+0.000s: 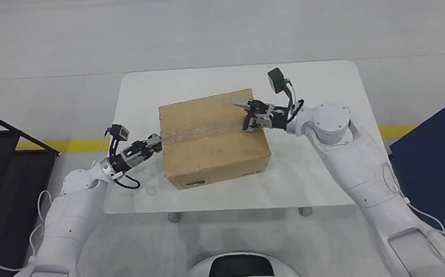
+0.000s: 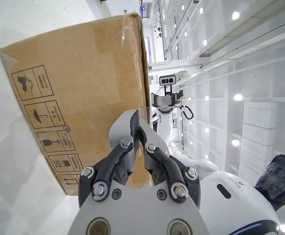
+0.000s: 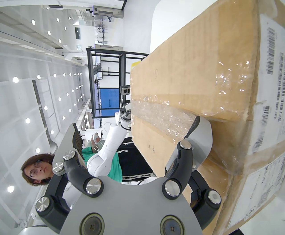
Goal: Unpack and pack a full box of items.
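Left arm [image 1: 86, 187] lies low along the counter [image 1: 320, 93], its jaws pinched together on the tape [image 2: 124, 30] at the box [image 1: 216, 150] end. That looks set to peel the seal. The box sits mid-counter, flaps closed. Right arm [image 1: 338, 130] angles in over the right end, jaws apart, one finger [image 3: 200, 131] moving over the taped seam.

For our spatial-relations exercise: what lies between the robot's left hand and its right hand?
The cardboard box fills the stretch between the left hand, pinching its tape, and right hand, clearest in the top view.
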`<action>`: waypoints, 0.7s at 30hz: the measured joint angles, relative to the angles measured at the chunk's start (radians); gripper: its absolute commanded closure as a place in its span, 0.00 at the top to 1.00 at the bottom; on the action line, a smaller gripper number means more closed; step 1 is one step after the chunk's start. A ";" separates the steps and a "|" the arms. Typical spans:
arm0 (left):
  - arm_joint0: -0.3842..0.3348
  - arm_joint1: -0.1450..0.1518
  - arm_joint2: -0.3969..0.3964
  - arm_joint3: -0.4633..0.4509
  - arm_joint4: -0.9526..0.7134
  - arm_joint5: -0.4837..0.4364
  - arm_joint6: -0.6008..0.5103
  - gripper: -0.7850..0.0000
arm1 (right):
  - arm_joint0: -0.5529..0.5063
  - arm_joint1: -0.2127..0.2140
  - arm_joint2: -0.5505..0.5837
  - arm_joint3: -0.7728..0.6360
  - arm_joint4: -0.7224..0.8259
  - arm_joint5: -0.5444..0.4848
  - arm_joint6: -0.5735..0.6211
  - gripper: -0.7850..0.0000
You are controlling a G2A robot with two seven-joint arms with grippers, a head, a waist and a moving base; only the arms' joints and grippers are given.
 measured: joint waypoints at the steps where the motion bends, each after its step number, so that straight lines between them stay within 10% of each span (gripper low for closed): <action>1: 0.000 0.000 0.000 0.000 0.000 0.000 0.000 0.00 | 0.009 -0.003 -0.008 0.008 0.007 0.013 -0.008 1.00; 21: 0.000 0.000 0.000 0.000 0.000 0.000 0.000 0.00 | 0.203 -0.091 -0.261 0.155 0.064 0.118 -0.042 1.00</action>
